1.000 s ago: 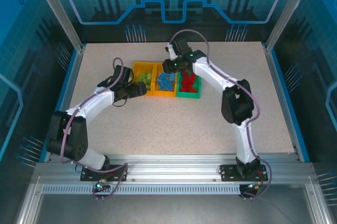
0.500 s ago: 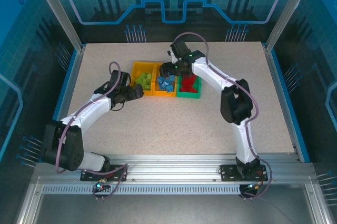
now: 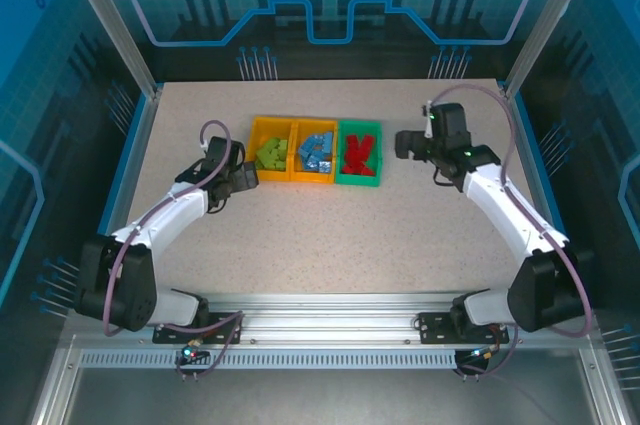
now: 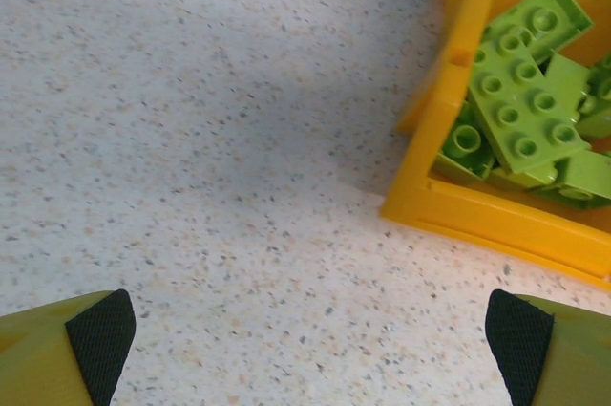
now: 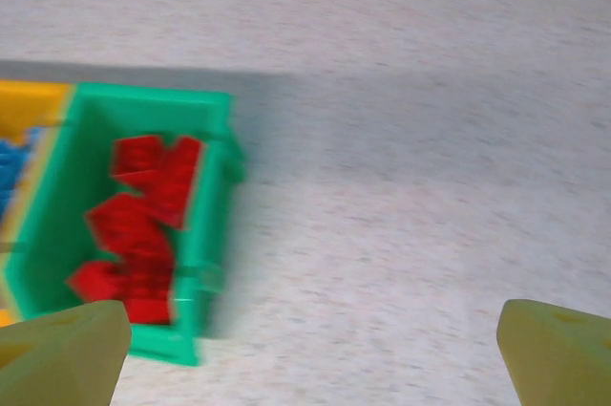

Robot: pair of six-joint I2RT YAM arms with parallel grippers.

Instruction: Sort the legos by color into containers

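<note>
Three joined containers stand in a row at the table's back middle. The left orange bin holds lime green legos, the middle orange bin holds blue legos, and the green bin holds red legos. My left gripper hovers open beside the left bin's near corner. In the left wrist view the left gripper is over bare table, with the bin rim and green legos ahead to the right. My right gripper is open, right of the green bin. The right gripper holds nothing; the red legos are blurred.
Speckled tabletop surrounds the bins. Blue side rails and metal posts frame the table. The arm bases sit on the aluminium rail at the near edge.
My right arm has swung from over the bins to their right, and its jaws have opened. The left gripper has drawn back slightly from the left bin.
</note>
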